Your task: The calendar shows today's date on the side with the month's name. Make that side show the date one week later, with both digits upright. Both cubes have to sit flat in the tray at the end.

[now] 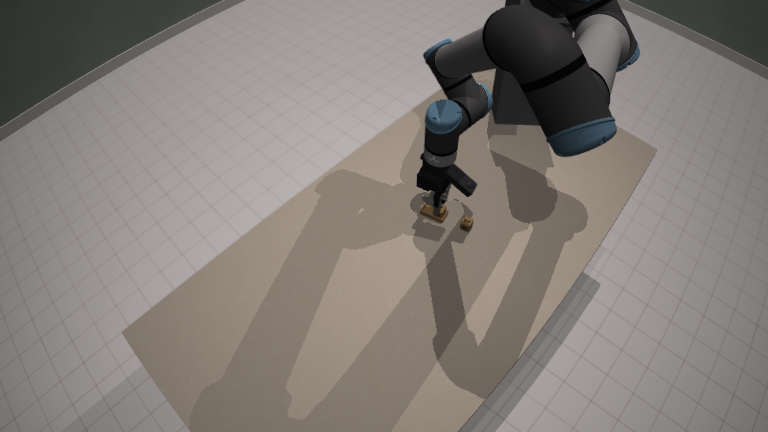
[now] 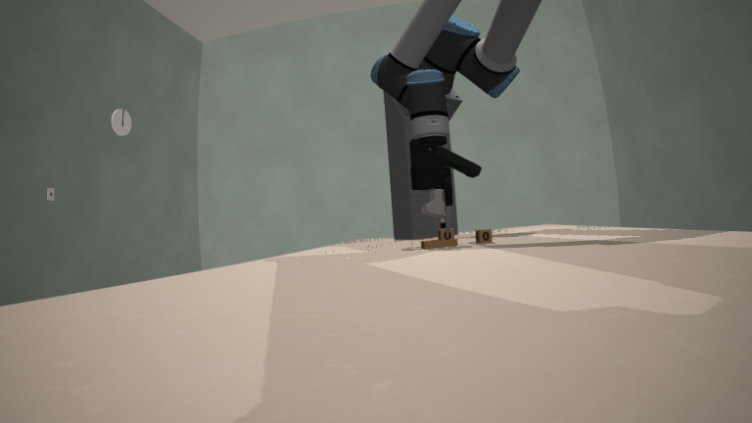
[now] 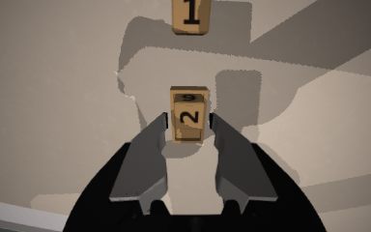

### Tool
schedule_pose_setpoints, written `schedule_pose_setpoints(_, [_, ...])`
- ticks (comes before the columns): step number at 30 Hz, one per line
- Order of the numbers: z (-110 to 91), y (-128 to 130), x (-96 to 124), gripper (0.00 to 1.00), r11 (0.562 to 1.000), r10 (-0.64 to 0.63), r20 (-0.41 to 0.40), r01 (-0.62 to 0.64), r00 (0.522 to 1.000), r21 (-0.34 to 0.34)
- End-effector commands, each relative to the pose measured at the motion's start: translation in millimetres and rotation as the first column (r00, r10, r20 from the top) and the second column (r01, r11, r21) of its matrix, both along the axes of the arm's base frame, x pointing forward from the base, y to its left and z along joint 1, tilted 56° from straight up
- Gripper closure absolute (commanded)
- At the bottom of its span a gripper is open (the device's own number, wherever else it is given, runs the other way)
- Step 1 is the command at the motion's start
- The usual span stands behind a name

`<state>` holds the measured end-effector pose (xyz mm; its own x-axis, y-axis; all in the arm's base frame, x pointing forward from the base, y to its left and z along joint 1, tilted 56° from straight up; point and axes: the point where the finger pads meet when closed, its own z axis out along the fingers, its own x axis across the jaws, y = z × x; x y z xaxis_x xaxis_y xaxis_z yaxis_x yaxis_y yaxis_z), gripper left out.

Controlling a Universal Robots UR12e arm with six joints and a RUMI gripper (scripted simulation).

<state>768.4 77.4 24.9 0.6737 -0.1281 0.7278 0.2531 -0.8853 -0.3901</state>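
The wooden calendar tray (image 1: 428, 214) (image 2: 434, 244) (image 3: 186, 135) lies on the tan mat. One number cube (image 2: 446, 234) (image 3: 189, 116) sits in it, with 2 on its top face in the wrist view. The second cube (image 1: 466, 223) (image 2: 484, 236) (image 3: 191, 14) lies on the mat beside the tray, with 1 on top and 0 facing the exterior camera. My gripper (image 1: 440, 203) (image 2: 444, 225) (image 3: 188, 113) points straight down over the tray. Its fingers stand partly open on either side of the tray's cube, with a thin gap at each side. The month's name is not visible.
The robot's grey pedestal (image 1: 512, 93) (image 2: 401, 174) stands at the mat's far end, behind the tray. The tan mat (image 1: 339, 314) lies on a tiled floor (image 1: 169, 121). Arm shadows fall across the mat.
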Motion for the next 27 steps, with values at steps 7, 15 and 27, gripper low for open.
schedule_pose_setpoints(7, [-5.1, 4.1, 6.8, 0.71, 1.0, -0.001, 0.001, 0.001, 1.0, 0.0])
schedule_pose_setpoints(15, [-5.3, 4.2, 6.9, 0.71, 1.0, -0.001, 0.001, 0.001, 1.0, 0.0])
schedule_pose_setpoints(27, [-5.3, 4.2, 6.9, 0.71, 1.0, -0.001, 0.001, 0.001, 1.0, 0.0])
